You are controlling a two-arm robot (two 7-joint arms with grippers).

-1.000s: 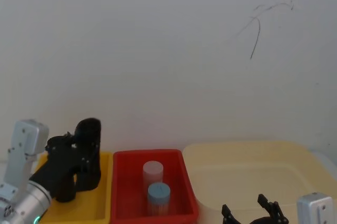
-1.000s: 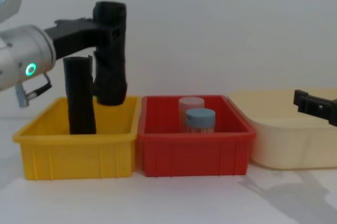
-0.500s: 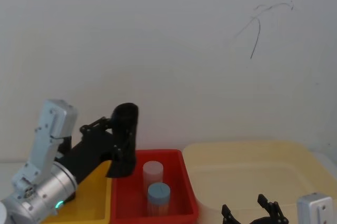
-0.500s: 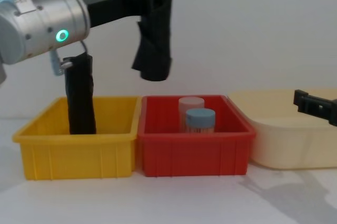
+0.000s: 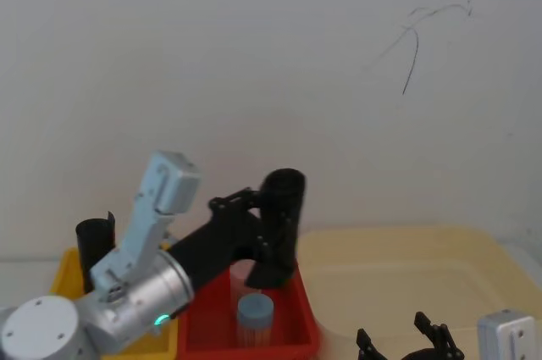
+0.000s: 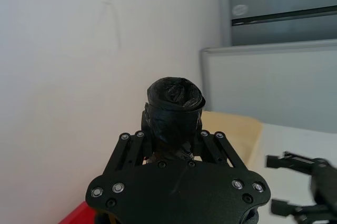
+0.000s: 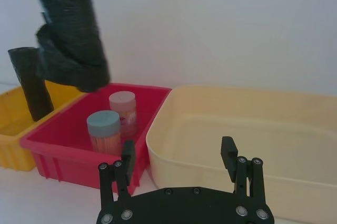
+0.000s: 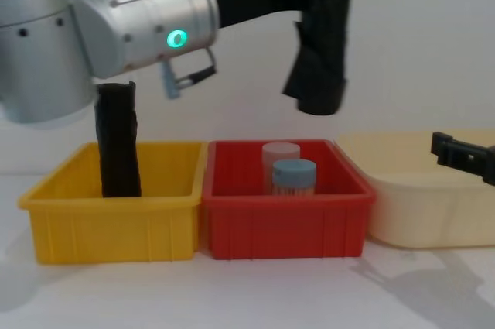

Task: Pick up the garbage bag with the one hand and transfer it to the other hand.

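White table (image 8: 247, 298) before me. Three containers sit on it in a row. Yellow bin (image 8: 116, 224) on my left, red bin (image 8: 282, 224) touching it, middle. Cream tub (image 8: 425, 213) right of red, close beside; contact unclear.

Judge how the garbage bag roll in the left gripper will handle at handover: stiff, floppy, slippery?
Probably fairly stiff: the garbage bag extends above and below the left gripper without drooping. Its lower end looks crumpled, so it may give when squeezed. The smooth plastic could slip.
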